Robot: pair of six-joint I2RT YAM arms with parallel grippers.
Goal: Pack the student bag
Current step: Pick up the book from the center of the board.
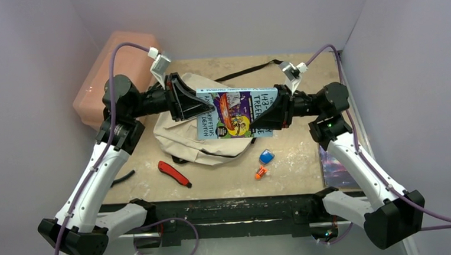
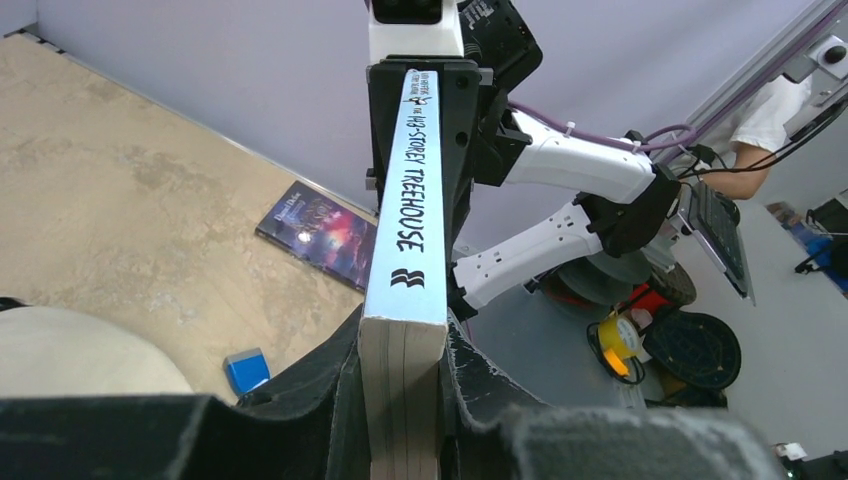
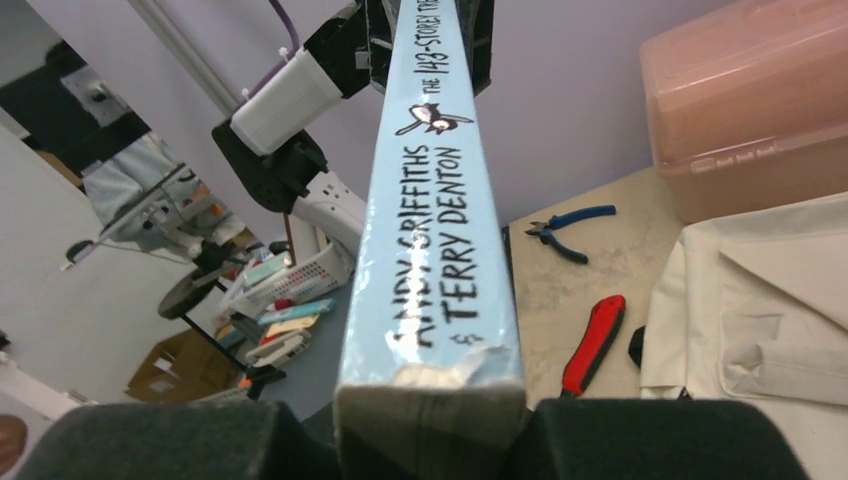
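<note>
Beige student bag (image 1: 180, 143) lies on the bench (image 1: 307, 152), directly under the book (image 1: 237, 112). Left gripper (image 1: 200, 105) and right gripper (image 1: 273, 110) each clamp one end of the book, held aloft. Nothing visibly packed yet. Red knife (image 1: 174, 173) and second book (image 1: 337, 167) lie outside.

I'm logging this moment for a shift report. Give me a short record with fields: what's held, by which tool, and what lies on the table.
held item: 143-Storey Treehouse book, in the air above the student bag
left tool: shut on one end of the book
right tool: shut on the opposite end
student bag: beige, lying on the table; opening not visible
loose on table: red utility knife, second book, blue-handled pliers
far left: pink plastic box
</note>
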